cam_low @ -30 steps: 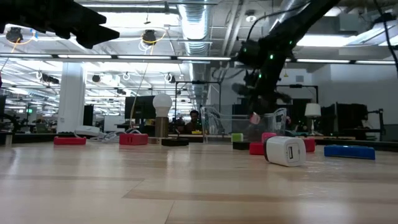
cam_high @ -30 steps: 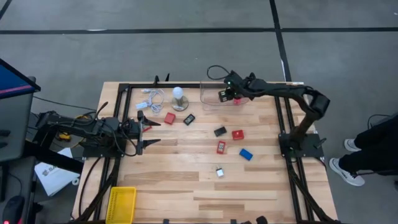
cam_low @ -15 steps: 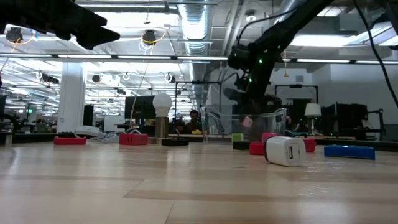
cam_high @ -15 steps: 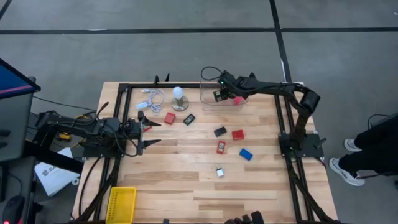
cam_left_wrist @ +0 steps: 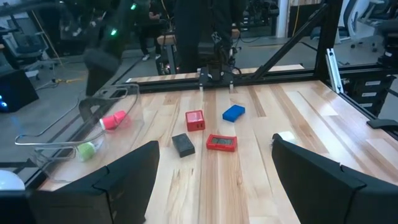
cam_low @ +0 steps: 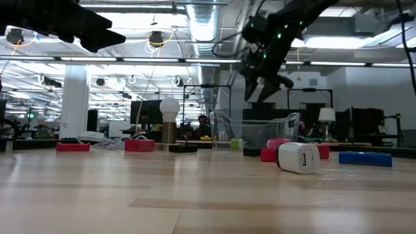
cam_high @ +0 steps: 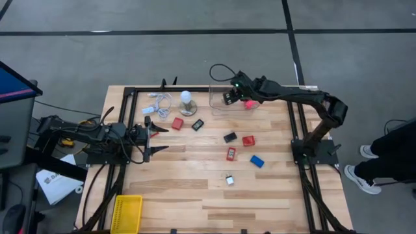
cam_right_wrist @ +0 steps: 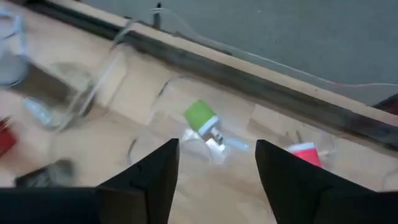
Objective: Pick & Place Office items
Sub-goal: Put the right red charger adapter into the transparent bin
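Observation:
My right gripper (cam_high: 229, 98) hangs open above the clear bin (cam_high: 221, 108) at the table's far edge, with nothing between its fingers (cam_right_wrist: 155, 177). A green item (cam_right_wrist: 200, 116) and two pink ones (cam_right_wrist: 305, 153) lie on the bin's floor. On the table lie red blocks (cam_high: 177, 123) (cam_high: 248, 140) (cam_high: 231, 153), black blocks (cam_high: 197, 125) (cam_high: 229, 137), a blue block (cam_high: 257, 161) and a white one (cam_high: 229, 180). My left gripper (cam_high: 157, 137) waits open at the table's left, well above the board.
A white bulb on a round base (cam_high: 187, 102) and a coiled white cable (cam_high: 159, 102) sit at the far left. A yellow bin (cam_high: 127, 213) stands at the near left corner. Black frame rails (cam_high: 294, 120) run along the table's sides.
My right gripper has risen out of the clear bin, shifted a little toward the table's left, and spread its fingers wider. It has let go of a pink item, which now lies on the bin's floor with the green item and the other pink one. My left gripper has kept still.

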Controlling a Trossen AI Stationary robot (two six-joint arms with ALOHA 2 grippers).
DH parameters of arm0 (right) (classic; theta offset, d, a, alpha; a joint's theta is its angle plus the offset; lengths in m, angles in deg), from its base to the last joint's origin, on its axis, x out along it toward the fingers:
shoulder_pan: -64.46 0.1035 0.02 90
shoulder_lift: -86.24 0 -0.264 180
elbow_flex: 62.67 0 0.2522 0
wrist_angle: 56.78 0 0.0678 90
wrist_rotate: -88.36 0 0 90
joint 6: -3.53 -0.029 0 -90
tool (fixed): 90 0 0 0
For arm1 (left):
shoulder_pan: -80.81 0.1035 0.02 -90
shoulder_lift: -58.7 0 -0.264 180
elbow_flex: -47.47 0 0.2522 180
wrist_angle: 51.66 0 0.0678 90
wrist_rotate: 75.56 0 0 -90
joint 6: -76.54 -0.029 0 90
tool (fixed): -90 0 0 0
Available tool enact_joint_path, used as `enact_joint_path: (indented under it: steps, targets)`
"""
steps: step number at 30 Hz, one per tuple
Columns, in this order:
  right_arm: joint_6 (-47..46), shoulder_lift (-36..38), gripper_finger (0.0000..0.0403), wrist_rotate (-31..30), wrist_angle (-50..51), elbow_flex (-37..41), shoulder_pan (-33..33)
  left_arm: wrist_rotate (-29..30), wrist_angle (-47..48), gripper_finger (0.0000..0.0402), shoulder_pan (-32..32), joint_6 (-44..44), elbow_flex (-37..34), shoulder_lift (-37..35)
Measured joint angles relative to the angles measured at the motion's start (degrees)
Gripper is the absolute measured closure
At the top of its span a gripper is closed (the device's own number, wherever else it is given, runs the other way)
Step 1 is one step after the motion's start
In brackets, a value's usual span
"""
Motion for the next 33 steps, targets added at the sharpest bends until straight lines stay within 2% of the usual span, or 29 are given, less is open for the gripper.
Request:
enact_joint_path:
  steps: [6, 11, 14, 18, 24, 29, 33]
  targets:
    - [-0.90, 4.18, 0.0233, 0.05, 7.75, -0.01, 10.12, 0.00, 2.94, 0.0092, 0.00, 0.02, 0.02, -0.02]
    - [-5.97, 4.62, 0.0246, -2.00, 12.03, -0.01, 22.27, -0.04, 4.66, 0.0092, 0.00, 1.51, 0.00, -0.13]
    - [-12.58, 4.17, 0.0241, -4.85, 16.16, -0.01, 29.65, -0.62, 4.66, 0.0092, 0.00, 2.75, 0.00, -0.13]
    - [-23.34, 3.58, 0.0215, -7.73, 22.21, 0.34, 37.45, -0.83, 4.66, 0.0092, 0.00, 2.86, 0.00, -0.13]
    - [-37.25, 1.67, 0.0151, -6.76, 28.46, 1.93, 46.64, -1.08, 4.23, 0.0092, 0.00, 2.97, 0.00, -0.13]
    - [-46.73, -1.08, 0.0114, -4.67, 35.68, 2.29, 49.77, -2.08, 3.31, 0.0092, -0.02, 2.99, 0.00, -0.04]
    - [-51.07, -3.87, 0.0098, -2.25, 34.95, 2.79, 50.66, -2.06, 2.79, 0.0092, -0.02, 2.98, 0.00, 0.10]
